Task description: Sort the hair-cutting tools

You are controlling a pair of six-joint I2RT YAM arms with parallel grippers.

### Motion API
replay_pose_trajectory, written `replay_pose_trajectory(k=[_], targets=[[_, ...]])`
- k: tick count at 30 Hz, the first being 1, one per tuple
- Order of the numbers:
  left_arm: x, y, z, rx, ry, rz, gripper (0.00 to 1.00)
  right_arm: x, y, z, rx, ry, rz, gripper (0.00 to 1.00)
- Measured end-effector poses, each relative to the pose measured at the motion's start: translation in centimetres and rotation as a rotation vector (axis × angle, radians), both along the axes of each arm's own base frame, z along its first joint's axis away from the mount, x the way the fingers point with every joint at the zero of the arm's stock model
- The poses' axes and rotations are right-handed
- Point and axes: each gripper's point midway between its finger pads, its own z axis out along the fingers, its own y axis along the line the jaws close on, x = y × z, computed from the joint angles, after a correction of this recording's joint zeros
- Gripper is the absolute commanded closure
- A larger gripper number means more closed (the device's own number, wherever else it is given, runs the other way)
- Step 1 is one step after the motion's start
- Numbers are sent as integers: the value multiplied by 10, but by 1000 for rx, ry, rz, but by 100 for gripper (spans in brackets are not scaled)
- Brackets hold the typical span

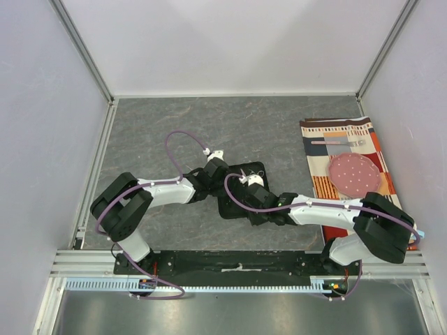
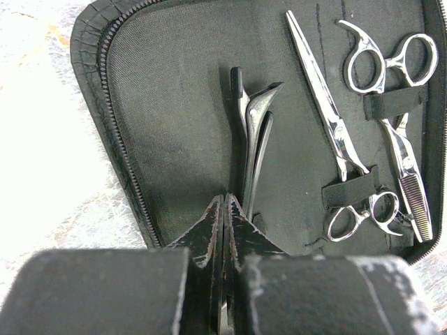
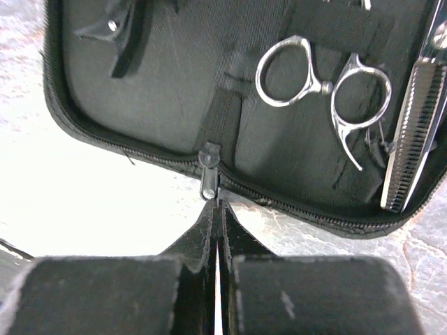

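Note:
A black zip pouch [image 1: 241,190] lies open in the middle of the table. In the left wrist view, two silver scissors sit under elastic straps: a plain pair [image 2: 335,132] and a toothed thinning pair [image 2: 399,146]. Slim black-and-silver clips [image 2: 250,132] lie loose on the lining to their left. My left gripper [image 2: 225,202] is shut, its tips over the lining beside the clips' near ends. My right gripper [image 3: 215,204] is shut, its tips right at the zipper pull [image 3: 208,174] on the pouch's near edge. Ring handles [image 3: 321,87] and the toothed blade [image 3: 412,132] show beyond.
A striped placemat [image 1: 318,150] lies at the right, with a pink dotted plate [image 1: 354,174] and a pink-handled fork on it. Metal frame rails [image 1: 98,174] edge the table on the left and at the front. Both arms meet over the pouch.

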Motion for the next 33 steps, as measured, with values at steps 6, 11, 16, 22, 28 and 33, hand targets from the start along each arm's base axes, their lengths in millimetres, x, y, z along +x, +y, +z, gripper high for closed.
replay_pose_trajectory(k=[6, 11, 16, 22, 28, 33], targets=[[-2, 1, 1, 1, 8, -1, 98, -7, -7, 0, -27, 10, 1, 100], [-22, 18, 15, 40, 55, -9, 82, 7, -5, 20, -31, -51, -25, 78], [-31, 30, 73, -6, 2, -7, 61, 20, -6, 33, -39, -110, -51, 64], [-27, 45, 131, -176, -91, -2, 50, 32, -21, 39, -62, -138, -89, 60], [-42, 55, 82, -245, 31, -51, 48, 44, -34, 50, -51, -164, -126, 59], [-45, 46, 55, -309, 104, -105, 47, 47, -45, 59, -33, -188, -145, 59]])
